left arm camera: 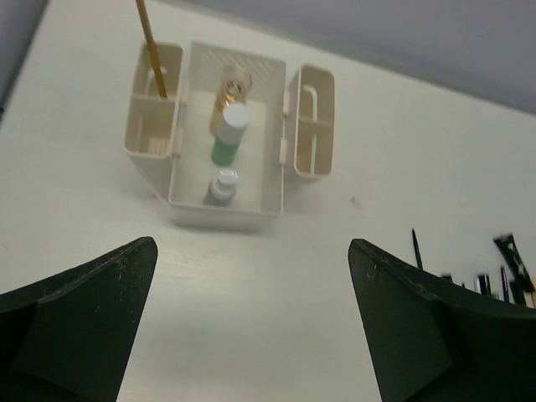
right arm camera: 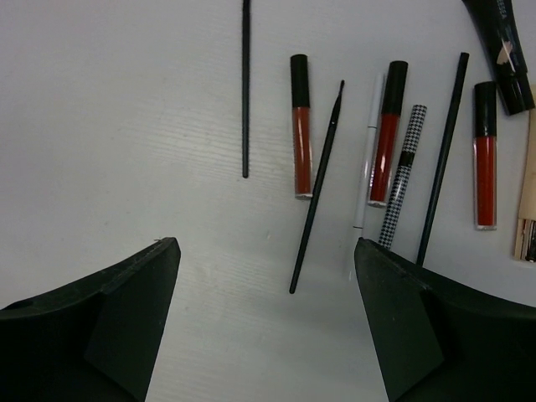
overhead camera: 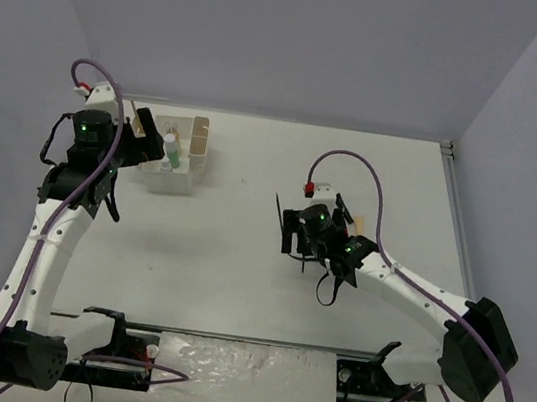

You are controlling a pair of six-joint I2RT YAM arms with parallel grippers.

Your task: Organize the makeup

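The white-and-beige box holds three capped bottles in its middle bay: amber, green and grey. A tan pencil stands in its left side pocket. My left gripper is open and empty over bare table just in front of the box. My right gripper is open above a row of loose makeup. The row includes a thin black stick, red tubes, a black brush, a checked pencil and another black stick. Only the brush's end lies between its jaws.
A black tube and a tan item lie at the right end of the row. The left wrist view shows the same pile far to the right of the box. Walls close the table behind and on both sides.
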